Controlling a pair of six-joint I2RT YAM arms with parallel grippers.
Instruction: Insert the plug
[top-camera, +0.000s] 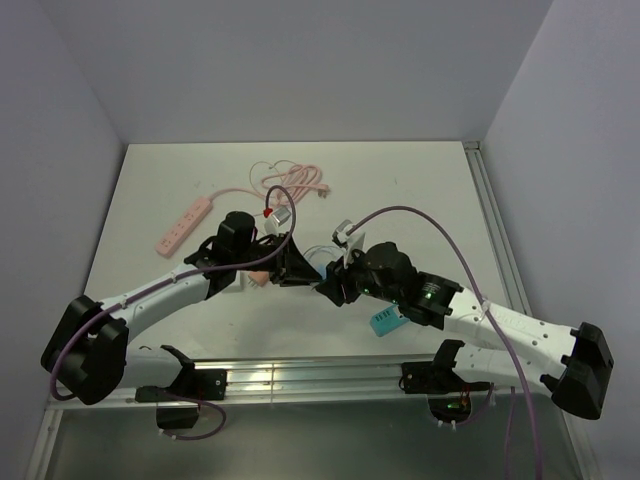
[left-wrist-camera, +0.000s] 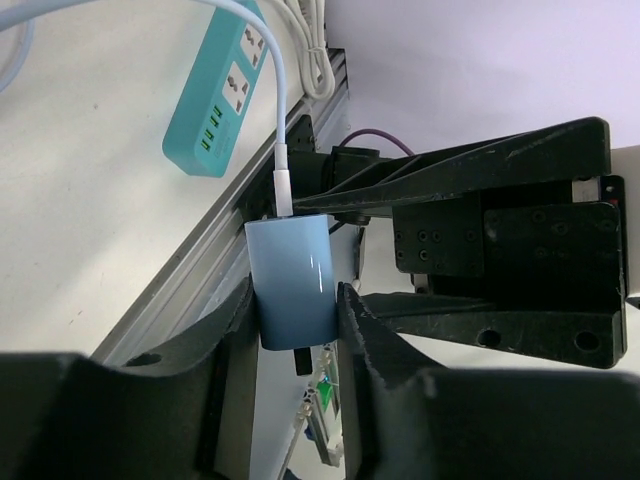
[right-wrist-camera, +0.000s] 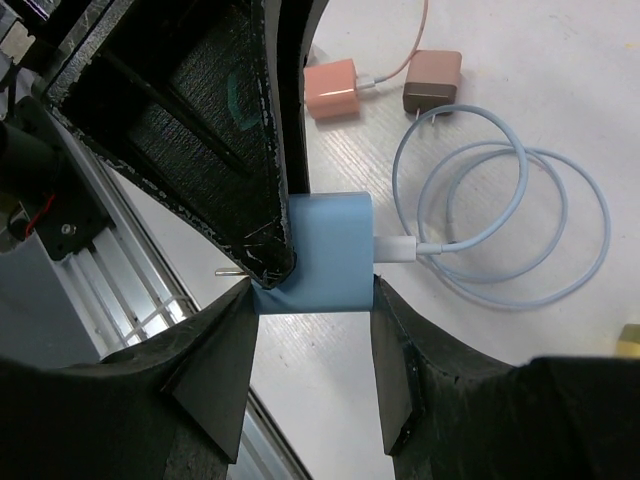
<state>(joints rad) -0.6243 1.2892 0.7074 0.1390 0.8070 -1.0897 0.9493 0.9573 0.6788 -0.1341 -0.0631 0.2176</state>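
Left wrist view: plug pinched in the left gripper, and the right gripper clamps it too, held off the table near the strip. One hand should release cleanly, then square it over the strip before pushing.

Left claw beside right claw
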